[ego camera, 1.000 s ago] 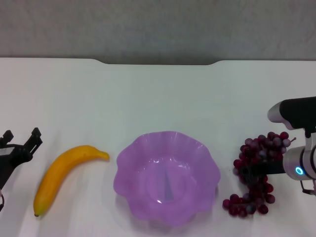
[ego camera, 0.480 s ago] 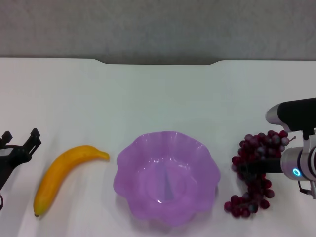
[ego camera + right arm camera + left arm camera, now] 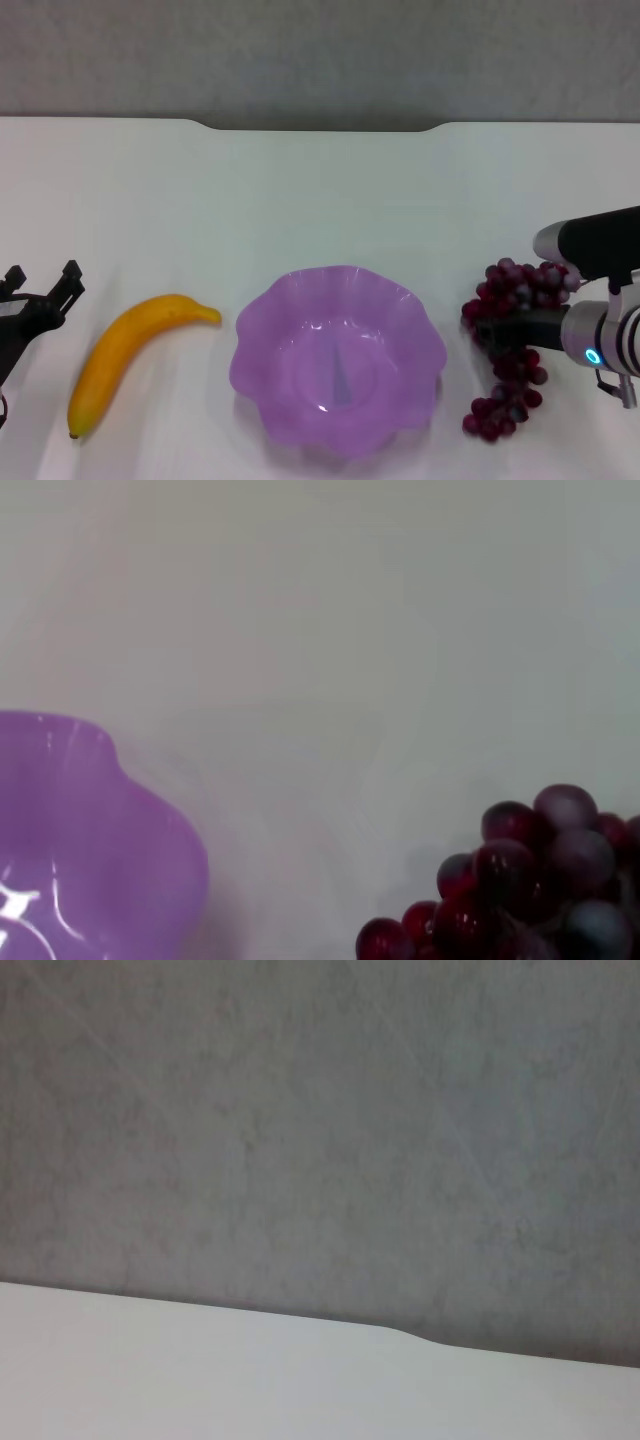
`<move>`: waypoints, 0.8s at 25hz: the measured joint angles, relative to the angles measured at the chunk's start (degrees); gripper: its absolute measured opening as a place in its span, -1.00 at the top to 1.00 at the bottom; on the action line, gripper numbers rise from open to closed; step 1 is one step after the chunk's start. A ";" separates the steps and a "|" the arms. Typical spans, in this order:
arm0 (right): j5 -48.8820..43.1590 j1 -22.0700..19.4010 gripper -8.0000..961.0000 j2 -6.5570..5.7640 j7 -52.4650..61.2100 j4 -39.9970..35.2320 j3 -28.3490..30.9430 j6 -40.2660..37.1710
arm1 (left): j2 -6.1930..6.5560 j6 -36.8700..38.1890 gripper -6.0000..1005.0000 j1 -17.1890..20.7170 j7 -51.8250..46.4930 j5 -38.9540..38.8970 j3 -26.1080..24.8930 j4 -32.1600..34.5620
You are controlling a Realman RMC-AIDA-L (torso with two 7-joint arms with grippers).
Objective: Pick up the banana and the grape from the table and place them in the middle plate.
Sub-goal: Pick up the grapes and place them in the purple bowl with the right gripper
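Observation:
The yellow banana [image 3: 125, 355] lies on the white table [image 3: 320, 190], left of the purple scalloped middle plate [image 3: 262, 312]. The dark red grape bunch [image 3: 510, 290] is right of the plate, apart from its rim. My right gripper [image 3: 500, 330] reaches in from the right and is shut on the bunch, whose lower end hangs down [image 3: 498, 412]. The right wrist view shows the grapes [image 3: 520, 880] and the plate's edge [image 3: 90, 820]. My left gripper [image 3: 42, 285] is open and empty at the left edge, left of the banana.
The table's far edge has a notch [image 3: 320, 128] with a grey wall behind it; the left wrist view shows only that wall and edge [image 3: 400, 1332]. Nothing lies in the plate.
My right gripper has moved left toward the plate with the grape bunch in it, and the bunch has risen slightly. The banana, the plate and the left arm have not moved.

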 joint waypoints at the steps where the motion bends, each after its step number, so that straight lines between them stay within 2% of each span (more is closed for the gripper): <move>1: 0.00 -0.58 -0.02 0.00 0.00 0.62 -0.44 -1.03 | 0.00 0.00 -0.60 0.01 0.00 0.00 0.01 0.00; 9: -0.45 -4.86 0.00 -0.09 -0.55 4.04 -4.48 -9.14 | 0.00 0.00 -0.60 0.15 0.00 0.00 -0.15 0.00; 20: -0.53 -7.52 0.04 -0.15 -1.28 4.60 -9.06 -18.72 | 0.09 0.00 -0.60 0.27 0.00 0.00 -0.25 0.00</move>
